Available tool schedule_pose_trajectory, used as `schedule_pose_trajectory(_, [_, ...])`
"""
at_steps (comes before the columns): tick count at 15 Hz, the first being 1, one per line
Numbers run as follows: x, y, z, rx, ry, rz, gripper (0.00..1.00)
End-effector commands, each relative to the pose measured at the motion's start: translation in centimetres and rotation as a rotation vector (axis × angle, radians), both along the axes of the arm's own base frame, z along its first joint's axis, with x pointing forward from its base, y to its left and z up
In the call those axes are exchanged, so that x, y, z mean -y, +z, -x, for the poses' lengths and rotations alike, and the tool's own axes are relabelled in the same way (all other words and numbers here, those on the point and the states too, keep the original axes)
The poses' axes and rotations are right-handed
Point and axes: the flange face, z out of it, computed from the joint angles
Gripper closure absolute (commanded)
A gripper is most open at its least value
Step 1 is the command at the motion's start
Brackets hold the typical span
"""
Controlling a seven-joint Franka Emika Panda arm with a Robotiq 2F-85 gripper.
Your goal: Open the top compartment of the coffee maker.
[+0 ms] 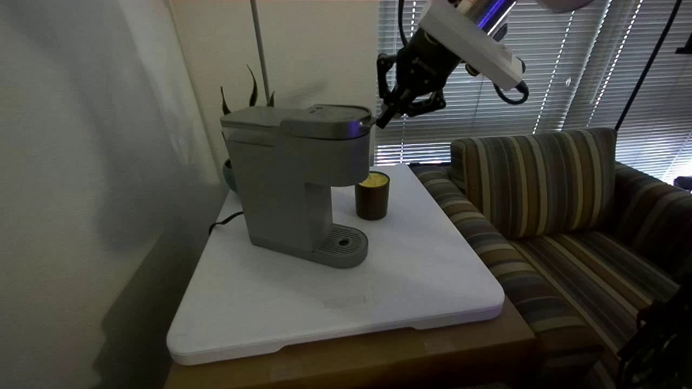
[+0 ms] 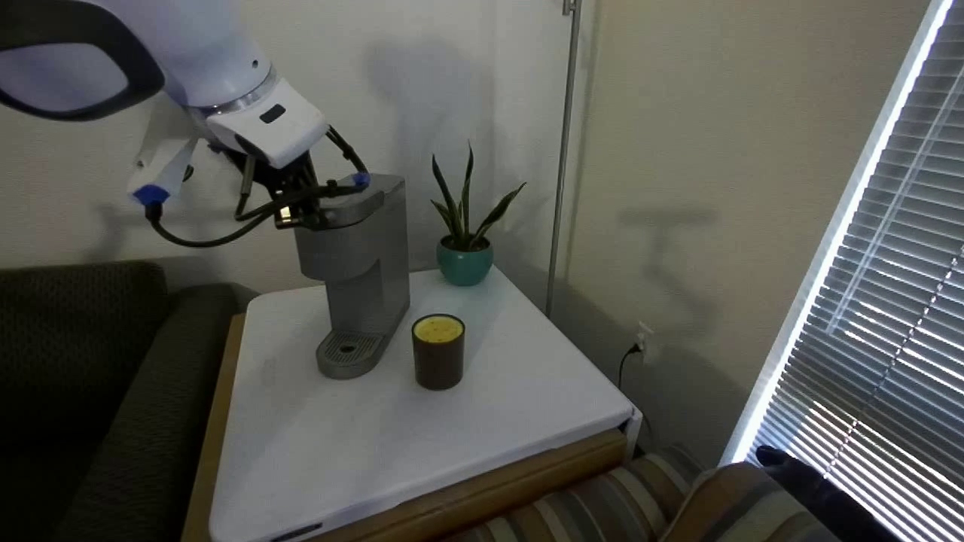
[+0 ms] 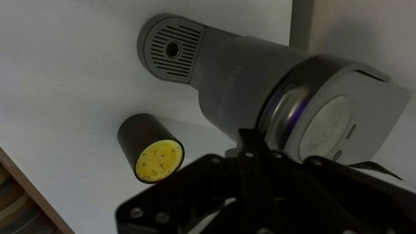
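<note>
The grey coffee maker (image 1: 281,189) stands upright on the white table; it also shows in an exterior view (image 2: 365,293) and in the wrist view (image 3: 240,78). Its top compartment, the rounded grey lid (image 1: 327,125), lies down on the head, with a thin dark seam under its front edge; the lid (image 3: 360,97) shows from above in the wrist view. My gripper (image 1: 381,122) is shut, with its dark fingertips (image 3: 252,135) together at the lid's shiny front rim, level with the seam. Nothing shows between the fingers. Whether they touch the rim cannot be told.
A dark cup with a yellow top (image 1: 373,195) stands beside the coffee maker. A potted plant (image 2: 465,260) stands behind it, near the wall. A striped armchair (image 1: 532,183) adjoins the white table (image 1: 421,270). A black cord (image 1: 226,220) runs off the table's side.
</note>
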Motion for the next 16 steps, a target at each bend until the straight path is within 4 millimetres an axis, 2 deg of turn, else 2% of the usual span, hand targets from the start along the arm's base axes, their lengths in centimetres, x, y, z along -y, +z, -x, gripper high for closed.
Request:
schedule_pose_trajectory(1, [-0.1, 0.8, -0.1, 0.042, -0.009, 0.006, 1.00])
schedule_pose_trajectory(12, [-1.5, 3.0, 0.3, 0.083, 0.051, 0.056, 1.00])
schedule_pose_trajectory(16, [-1.5, 4.0, 0.2, 0.092, 0.095, 0.104, 1.00])
